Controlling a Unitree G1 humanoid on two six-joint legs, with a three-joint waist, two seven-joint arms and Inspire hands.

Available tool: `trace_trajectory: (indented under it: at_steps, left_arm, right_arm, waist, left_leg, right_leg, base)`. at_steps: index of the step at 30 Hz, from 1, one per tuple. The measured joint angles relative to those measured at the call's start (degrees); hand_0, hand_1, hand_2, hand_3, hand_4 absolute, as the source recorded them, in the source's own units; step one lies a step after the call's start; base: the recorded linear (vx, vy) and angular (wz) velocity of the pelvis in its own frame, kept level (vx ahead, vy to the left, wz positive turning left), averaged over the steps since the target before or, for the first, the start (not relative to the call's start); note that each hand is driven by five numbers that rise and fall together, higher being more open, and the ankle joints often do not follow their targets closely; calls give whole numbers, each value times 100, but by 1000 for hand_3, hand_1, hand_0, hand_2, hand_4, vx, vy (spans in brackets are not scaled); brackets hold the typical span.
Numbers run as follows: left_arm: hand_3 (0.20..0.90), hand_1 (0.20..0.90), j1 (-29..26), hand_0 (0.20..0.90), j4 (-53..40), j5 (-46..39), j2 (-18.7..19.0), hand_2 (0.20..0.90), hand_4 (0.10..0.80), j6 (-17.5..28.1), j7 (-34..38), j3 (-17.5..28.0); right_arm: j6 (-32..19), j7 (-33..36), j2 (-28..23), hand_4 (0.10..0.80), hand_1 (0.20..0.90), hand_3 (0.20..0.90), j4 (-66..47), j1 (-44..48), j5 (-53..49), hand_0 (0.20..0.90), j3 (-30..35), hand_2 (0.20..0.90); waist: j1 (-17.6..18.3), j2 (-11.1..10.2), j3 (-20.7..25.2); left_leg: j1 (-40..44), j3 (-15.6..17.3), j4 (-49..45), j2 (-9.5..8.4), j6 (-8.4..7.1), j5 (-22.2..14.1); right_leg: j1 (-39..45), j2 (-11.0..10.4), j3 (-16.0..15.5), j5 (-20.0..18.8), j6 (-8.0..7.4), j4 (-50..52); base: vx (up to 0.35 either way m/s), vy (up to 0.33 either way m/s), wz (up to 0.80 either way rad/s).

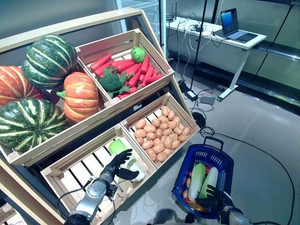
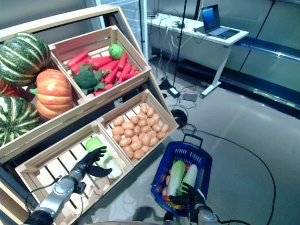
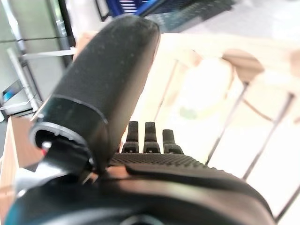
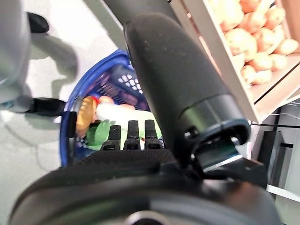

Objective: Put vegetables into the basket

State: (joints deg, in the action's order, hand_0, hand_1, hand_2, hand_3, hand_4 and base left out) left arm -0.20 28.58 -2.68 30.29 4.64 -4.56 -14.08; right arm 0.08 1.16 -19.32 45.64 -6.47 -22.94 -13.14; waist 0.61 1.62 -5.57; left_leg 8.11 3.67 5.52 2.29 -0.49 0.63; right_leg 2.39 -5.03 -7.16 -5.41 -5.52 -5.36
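1 pale vegetable lies in the lower-left crate [image 1: 70, 176]; left hand [image 1: 118, 164], fingers apart, reaches it for pickup. Right hand [image 1: 213, 198], fingers relaxed, hovers over basket [image 1: 213, 159] at 5 o'clock, ready for transfer.

The left hand [image 1: 118, 164] is dark and matte, joined at a round silver-grey metal wrist to a silver-grey forearm that enters from seven o'clock. The right hand [image 1: 213, 198] is equally dark, with a short silver-grey wrist just visible at five o'clock. Seen from the wrists, each hand is a black bulk with a finely pebbled back and a thick rounded thumb with a grainy black surface and a smooth collar at its base, and its fingers [image 4: 132, 133] form a row of narrow black ridged segments.
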Motion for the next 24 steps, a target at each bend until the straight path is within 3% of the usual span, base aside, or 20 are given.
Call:
trace_trajectory:
  at_steps: [7,13,16,18,20,24]
  left_arm:
    - [900,900,-3,900,-171,1568,1069,900,800,90,-465,-444]
    - [900,900,-44,900,-552,2525,1836,900,800,266,-267,-593]
    - [900,900,-326,900,-564,3253,1861,900,800,339,215,-887]
    - [900,900,-635,900,-535,3613,1879,900,800,383,520,-1271]
    - [900,900,-1309,900,-311,3982,1920,900,800,499,918,-1889]
    - [900,900,-1743,900,-161,4446,1914,900,800,595,1527,-2152]
  right_arm:
    - [71,-67,-290,800,900,900,-116,-122,6,900,128,900]
    - [62,-248,-619,800,900,900,-107,-214,6,900,136,900]
    - [49,-255,-697,800,900,900,-83,-165,1,900,114,900]
    - [9,-254,-718,800,900,900,-74,-4,-4,900,96,900]
    - [-69,-250,-840,800,900,900,-60,383,-29,900,-134,900]
    - [-195,-247,-851,800,900,900,-93,877,-231,900,-143,900]
  waist:
    - [71,76,-47]
    - [90,226,-211]
    - [83,298,-343]
    - [87,311,-469]
    - [133,285,-809]
    - [260,193,-1332]
  left_leg:
    - [-91,21,0,2,-25,17]
    - [-180,21,-4,-2,-34,29]
    - [-335,-12,-13,-7,-43,73]
    - [-516,-12,-43,-15,-49,143]
    - [-797,-22,-72,-34,-61,250]
    - [-929,-25,-74,1,-103,331]
  right_leg:
    - [-106,2,5,-4,-4,-1]
    - [-219,1,4,-30,11,0]
    - [-360,1,-4,-51,13,2]
    - [-541,-1,-6,-111,34,6]
    - [-810,-15,-4,-217,45,25]
    - [-951,23,-4,-283,87,26]
  base:
    - [19,62,-1]
    - [-37,37,0]
    - [-194,22,5]
    - [-208,2,2]
    - [-121,-11,1]
    - [-144,-33,-2]
